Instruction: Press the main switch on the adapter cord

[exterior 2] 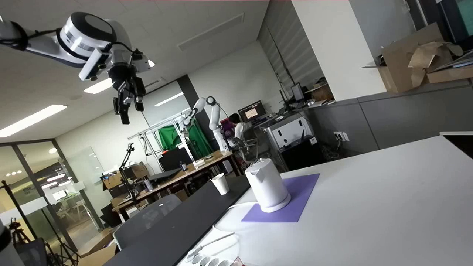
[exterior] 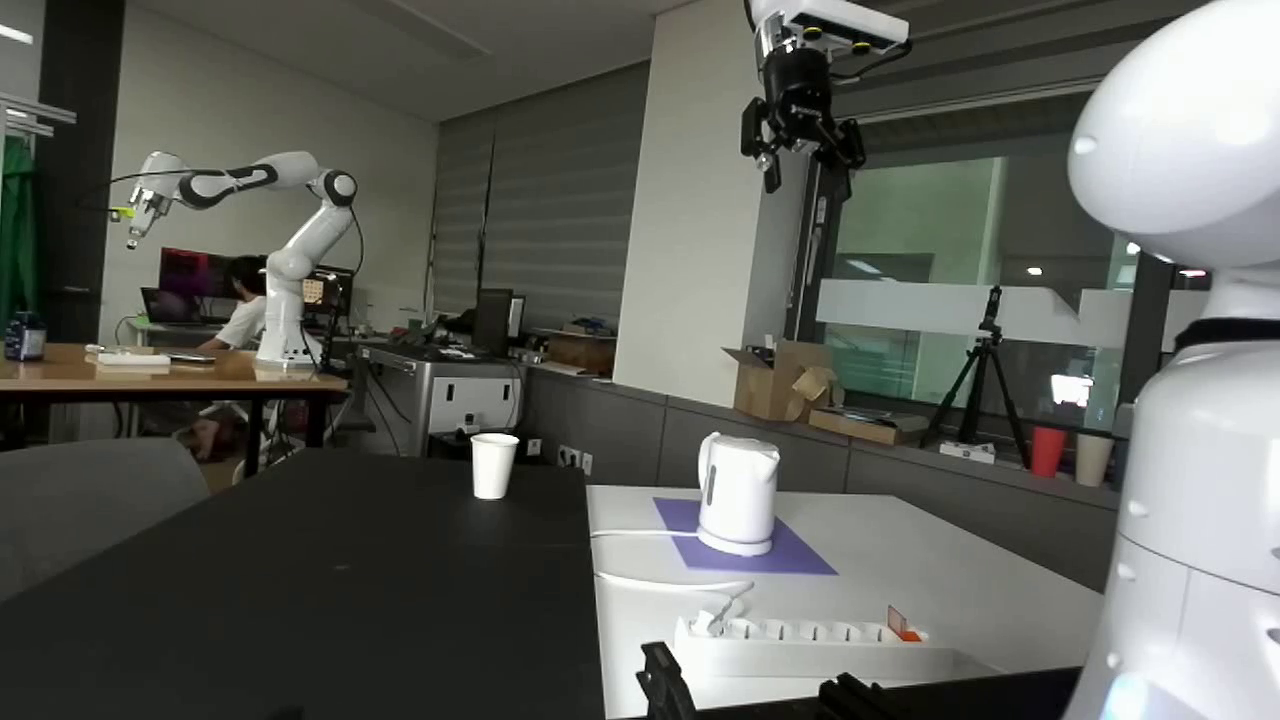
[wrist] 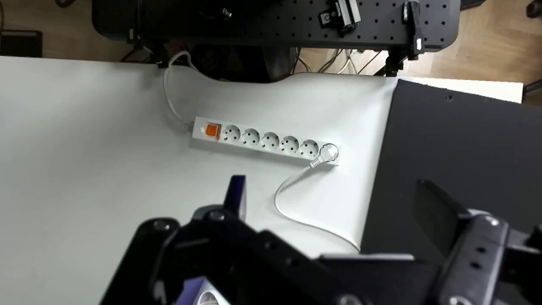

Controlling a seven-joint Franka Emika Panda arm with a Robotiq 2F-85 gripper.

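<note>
The main switch point(wrist: 211, 130), small and orange, sits at one end of the adapter cord point(wrist: 260, 140), with the row of sockets point(wrist: 270, 141) running from it to the white plug point(wrist: 327, 153) seated at the opposite end. Just beside the main switch, a translucent flap point(exterior: 896, 620) appears to stand raised; whether the main switch is on or off, you cannot tell. The step in hand, by judgement, is the approach: the press is not yet made. Your next move probably calls for travel toward the main switch's end of the adapter cord, then a descent directly over it, the fingertips drawn together into one narrow tip and kept clear of the flap. Farther out, well apart from the adapter cord, the white kettle point(exterior: 738, 495) stands on a purple mat point(exterior: 800, 557). Your gripper point(wrist: 332, 186) hangs high above the adapter cord in both exterior views; its fingers point(wrist: 234, 195), seen in the wrist view, are spread wide, with nothing held between them and nothing touched.
</note>
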